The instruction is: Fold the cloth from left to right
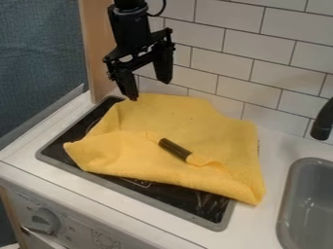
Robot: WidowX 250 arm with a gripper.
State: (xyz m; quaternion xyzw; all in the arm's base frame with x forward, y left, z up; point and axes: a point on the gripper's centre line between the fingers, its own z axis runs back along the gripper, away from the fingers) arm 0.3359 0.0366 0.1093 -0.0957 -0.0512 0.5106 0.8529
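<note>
The gripper (151, 91) hangs at the upper left of the camera view, above the back left part of the cloth. Its two fingers stand wide apart with nothing between them. The yellow cloth (175, 116) lies spread and wrinkled over the black stovetop, with its right corner past the stove's edge on the counter. A dark cylindrical object (174, 149) rests at the middle of the cloth, with small yellow folds at both of its ends.
The black stovetop (189, 200) with its grey rim shows along the front and left. A grey sink (311, 204) and a black faucet (323, 121) are at the right. White tiles (253, 44) form the back wall, and a wooden panel (96, 48) stands behind the left corner.
</note>
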